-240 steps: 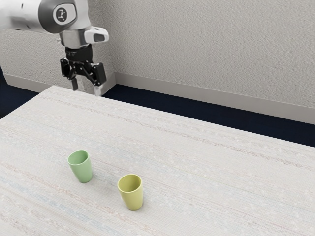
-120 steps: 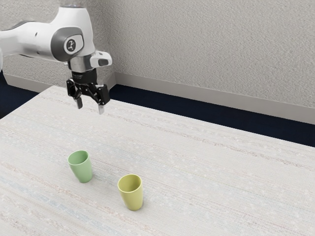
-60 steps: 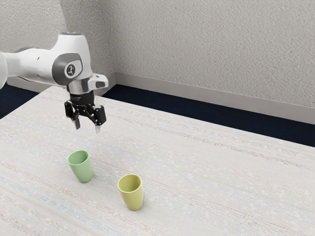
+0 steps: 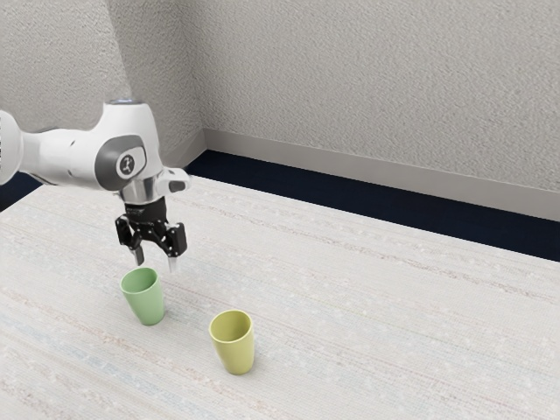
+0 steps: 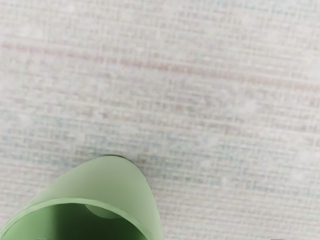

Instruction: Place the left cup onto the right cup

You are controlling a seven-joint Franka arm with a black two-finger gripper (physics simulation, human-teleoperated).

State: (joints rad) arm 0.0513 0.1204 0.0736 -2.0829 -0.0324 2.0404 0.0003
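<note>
Nearest, the yellow cup [image 4: 232,341] stands upright on the table [image 4: 394,306]. The green cup [image 4: 143,296] stands upright a little farther back, near it toward the exterior view's left. Just above the green cup's far rim hovers the gripper [image 4: 155,262], fingers spread and holding nothing.

No readable text, numbers or brand names. Only sign: small dark emblem on round grey joint cap [image 4: 129,163] of my arm [image 4: 66,157], exterior view; too small to make out as letters. Green cup [image 4: 143,296] and yellow cup [image 4: 232,341]: plain single-colour sides. Green cup's wall close up in wrist view [image 5: 100,187]: plain too.
</note>
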